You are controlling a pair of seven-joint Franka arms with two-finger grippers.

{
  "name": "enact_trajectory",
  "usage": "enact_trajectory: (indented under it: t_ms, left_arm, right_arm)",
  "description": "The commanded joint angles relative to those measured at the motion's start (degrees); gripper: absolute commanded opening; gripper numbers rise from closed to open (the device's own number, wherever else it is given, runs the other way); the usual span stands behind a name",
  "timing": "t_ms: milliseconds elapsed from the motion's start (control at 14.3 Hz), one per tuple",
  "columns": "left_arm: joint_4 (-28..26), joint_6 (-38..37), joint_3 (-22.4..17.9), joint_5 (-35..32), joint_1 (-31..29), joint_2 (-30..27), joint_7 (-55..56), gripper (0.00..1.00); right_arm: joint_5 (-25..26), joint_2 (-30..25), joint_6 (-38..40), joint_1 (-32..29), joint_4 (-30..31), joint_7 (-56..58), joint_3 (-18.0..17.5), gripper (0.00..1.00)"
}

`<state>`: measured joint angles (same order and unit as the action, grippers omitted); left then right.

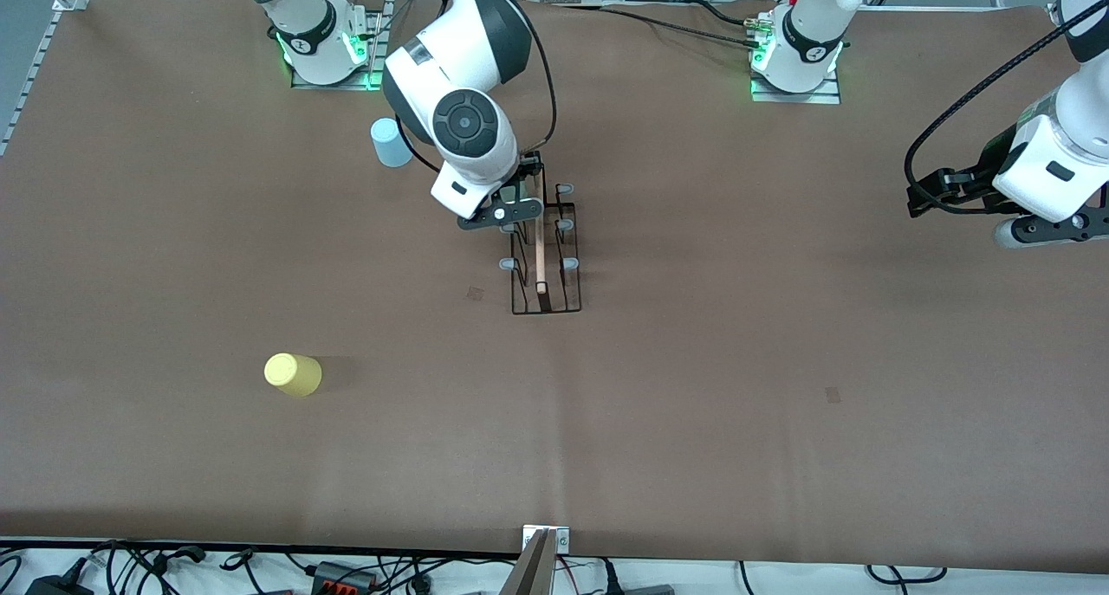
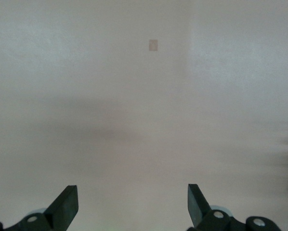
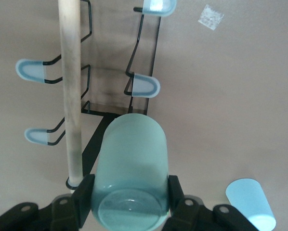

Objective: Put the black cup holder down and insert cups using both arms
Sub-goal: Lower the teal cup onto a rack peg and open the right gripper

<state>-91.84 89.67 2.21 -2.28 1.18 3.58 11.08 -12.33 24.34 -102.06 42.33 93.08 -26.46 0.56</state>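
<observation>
Cup holder [image 1: 546, 257]: black wire rack with a wooden rod [image 3: 71, 96] along its top, stood at mid-table with its capped prongs [image 3: 145, 85] turned outward so cups could be slipped over them. Right gripper [image 1: 507, 214]: positioned over the end of the holder farther from the front camera, its fingers closed on a sage green cup [image 3: 130, 173] — the cup was held at its sides, seemingly lined up with a prong. Blue cup [image 1: 391, 142]: stood upside down beside the right arm, untouched. Yellow cup [image 1: 293, 374]: set well apart, nearer the front camera. Left gripper [image 2: 132, 204]: parked over bare table [image 1: 780, 361] at its own end — fingers spread wide, nothing held, waiting.
</observation>
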Motion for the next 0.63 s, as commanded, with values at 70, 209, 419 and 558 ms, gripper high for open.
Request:
enact_trajectory:
  t_ms: [70,209,419,558]
  left_arm:
    - [-1.94,0.77,0.07,0.61,0.23,-1.99,0.96,1.00]
    - [-1.94,0.68,0.33,0.61,0.32,-2.17,0.96,1.00]
    - [-1.86,0.51,0.34,0.61,0.32,-2.17,0.96,1.00]
    - [-1.77,0.33,0.60,0.61,0.41,-2.17,0.96,1.00]
  right_arm:
    - [0.11,2.46,-1.55,0.47,-1.76,-0.61,0.58,0.13]
    - [0.02,3.51,-2.00,0.47,-1.76,-0.70,0.58,0.13]
    - [0.11,4.92,-4.11,0.56,-1.76,-0.70,0.58,0.16]
    - [0.29,5.10,-4.20,0.56,-1.76,-0.70,0.58,0.47]
